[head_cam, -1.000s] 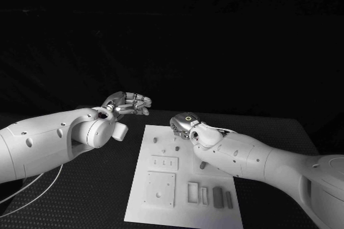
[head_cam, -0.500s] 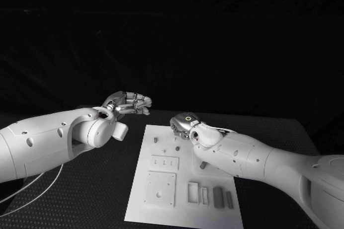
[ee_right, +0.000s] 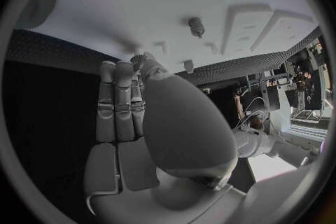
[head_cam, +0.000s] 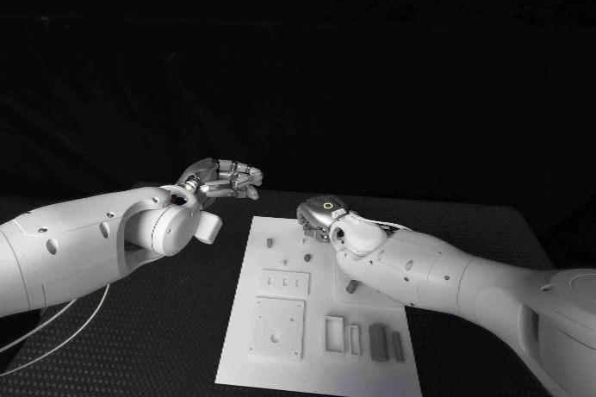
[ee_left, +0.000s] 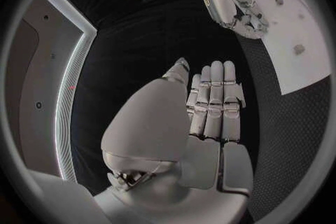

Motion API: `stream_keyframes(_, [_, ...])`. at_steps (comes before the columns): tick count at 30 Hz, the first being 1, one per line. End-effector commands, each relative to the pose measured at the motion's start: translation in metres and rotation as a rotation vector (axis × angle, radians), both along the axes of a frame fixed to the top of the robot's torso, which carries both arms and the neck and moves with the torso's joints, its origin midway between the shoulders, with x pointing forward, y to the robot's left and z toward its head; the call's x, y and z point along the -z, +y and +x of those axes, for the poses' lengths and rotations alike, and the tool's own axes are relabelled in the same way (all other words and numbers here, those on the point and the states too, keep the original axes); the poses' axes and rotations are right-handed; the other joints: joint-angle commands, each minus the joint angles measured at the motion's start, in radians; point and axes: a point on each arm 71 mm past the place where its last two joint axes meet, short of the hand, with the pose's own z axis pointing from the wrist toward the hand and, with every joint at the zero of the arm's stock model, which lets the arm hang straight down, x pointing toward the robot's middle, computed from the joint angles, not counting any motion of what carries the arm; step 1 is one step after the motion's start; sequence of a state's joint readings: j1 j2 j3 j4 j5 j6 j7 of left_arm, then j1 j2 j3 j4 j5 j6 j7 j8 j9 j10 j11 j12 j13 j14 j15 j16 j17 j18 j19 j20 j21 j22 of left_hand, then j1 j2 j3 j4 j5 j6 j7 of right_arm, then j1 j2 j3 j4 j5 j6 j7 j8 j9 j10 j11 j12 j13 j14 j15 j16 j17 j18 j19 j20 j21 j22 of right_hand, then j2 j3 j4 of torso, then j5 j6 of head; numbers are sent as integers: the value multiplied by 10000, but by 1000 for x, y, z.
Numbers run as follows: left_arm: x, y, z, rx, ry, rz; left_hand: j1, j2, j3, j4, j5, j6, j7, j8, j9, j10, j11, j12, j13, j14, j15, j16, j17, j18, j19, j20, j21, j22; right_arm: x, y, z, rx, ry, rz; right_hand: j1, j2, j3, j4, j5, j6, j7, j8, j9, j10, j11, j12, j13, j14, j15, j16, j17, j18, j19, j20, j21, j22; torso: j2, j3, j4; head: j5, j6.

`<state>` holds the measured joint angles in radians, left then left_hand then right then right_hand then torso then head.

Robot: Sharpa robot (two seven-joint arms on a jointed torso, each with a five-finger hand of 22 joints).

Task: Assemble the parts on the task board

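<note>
My right silver hand [head_cam: 320, 218] hangs over the far end of the flat white task board [head_cam: 283, 341], fingers straight and laid together, holding nothing. My left silver hand [head_cam: 224, 180] hovers just off that board's far left corner, fingers also together and empty. The small grey parts [head_cam: 376, 340] lie at the board's far end. I judge I should reach there, spread my fingers and pinch one squarely
</note>
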<state>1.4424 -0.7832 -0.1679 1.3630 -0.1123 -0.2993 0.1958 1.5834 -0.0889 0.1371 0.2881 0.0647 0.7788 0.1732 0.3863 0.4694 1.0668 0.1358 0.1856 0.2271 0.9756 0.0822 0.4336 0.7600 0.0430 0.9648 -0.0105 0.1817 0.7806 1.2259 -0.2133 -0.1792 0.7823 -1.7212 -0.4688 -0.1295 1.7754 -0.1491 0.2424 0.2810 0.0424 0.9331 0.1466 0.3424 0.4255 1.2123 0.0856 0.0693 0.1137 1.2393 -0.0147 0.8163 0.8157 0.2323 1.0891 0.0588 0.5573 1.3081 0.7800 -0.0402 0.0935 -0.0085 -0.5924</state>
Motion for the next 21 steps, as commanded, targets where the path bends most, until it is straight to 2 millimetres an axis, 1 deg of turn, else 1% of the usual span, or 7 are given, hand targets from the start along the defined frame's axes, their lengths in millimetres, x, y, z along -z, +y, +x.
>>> stream_keyframes(1, [-3, -1, 0, 55, -184, -17, -39, -24, -41, 4, -56, -16, 4, -41, 14, -1, 58, -68, 9, 40, 14, -66, 12, -62, 40, -59, -58, 9, 2, -1, 0, 88, 117, -168, -11, -45, 74, 2, 59, -41, 26, -47, -9, 20, 115, -13, 52, -65, -9, -17, 9, 295, -40, 1, 40, 213, 1, 1, 0, -6, 5])
stream_keyframes(7, [-3, -1, 0, 64, -184, -19, -38, -23, -40, 4, -56, -15, 4, -43, 17, 0, 58, -72, 11, 42, 14, -70, 15, -62, 42, -60, -62, 10, 2, -2, 1, 136, 118, -177, -15, -46, 83, 0, 59, -38, 26, -45, -7, 24, 115, -10, 54, -65, -9, -17, 10, 295, -42, 2, 42, 214, -5, 0, -5, -5, -20])
stream_keyframes(12, [-3, -1, 1, 55, -186, -17, -39, -23, -40, 4, -57, -14, 4, -45, 20, 1, 59, -76, 13, 43, 14, -74, 17, -62, 44, -60, -65, 11, 1, -2, 1, 136, 86, -143, -15, -36, 114, -10, 59, -26, 22, -39, -2, 38, 111, -1, 60, -66, -12, -14, 14, 295, -44, 2, 48, 215, -6, 6, -3, -8, -5])
stream_keyframes(17, [-3, -2, 1, 69, -186, -19, -38, -23, -40, 4, -56, -14, 4, -48, 23, 2, 59, -79, 15, 43, 14, -77, 20, -63, 45, -60, -68, 12, 1, -1, 1, 118, 24, -38, -39, -37, 127, -5, 58, -31, 24, -42, -1, 34, 113, -3, 60, -67, -10, -14, 16, 295, -47, 6, 52, 216, -2, 0, 2, -14, 0])
stream_keyframes(19, [-3, -2, 1, 65, -185, -17, -38, -23, -40, 4, -56, -14, 4, -49, 23, 2, 59, -81, 16, 44, 14, -78, 21, -63, 46, -60, -69, 12, 0, -2, 1, 136, 49, 48, -75, -70, 141, -5, 58, -76, 40, -68, -9, -19, 128, -27, 49, -73, 3, -16, 19, 295, -56, 9, 56, 215, 1, 1, -1, -4, 3])
stream_keyframes(21, [-3, -2, 1, 61, -184, -15, -38, -23, -40, 4, -56, -14, 5, -50, 24, 3, 59, -82, 16, 44, 14, -80, 22, -63, 46, -60, -70, 13, 0, -2, 1, 150, 76, 97, -134, -134, 170, -8, 57, -217, 100, -148, -38, -192, 180, -68, 9, -90, 52, -23, 22, 295, -75, 16, 58, 212, 2, 3, 2, -3, 10])
